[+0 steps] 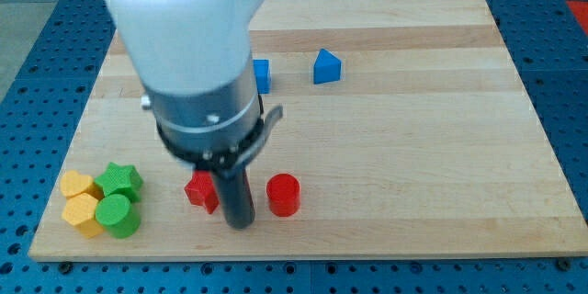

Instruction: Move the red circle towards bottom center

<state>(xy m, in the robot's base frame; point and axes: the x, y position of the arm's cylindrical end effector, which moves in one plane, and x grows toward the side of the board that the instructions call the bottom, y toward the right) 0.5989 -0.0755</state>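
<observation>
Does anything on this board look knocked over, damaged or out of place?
Nothing stands out. My tip rests between the red circle and a red block. Yellow and green blocks cluster at the view's left; two blue blocks sit near the top.

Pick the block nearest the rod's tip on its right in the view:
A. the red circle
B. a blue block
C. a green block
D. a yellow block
A: my tip stands just left of the red circle, with a narrow gap between them.
</observation>
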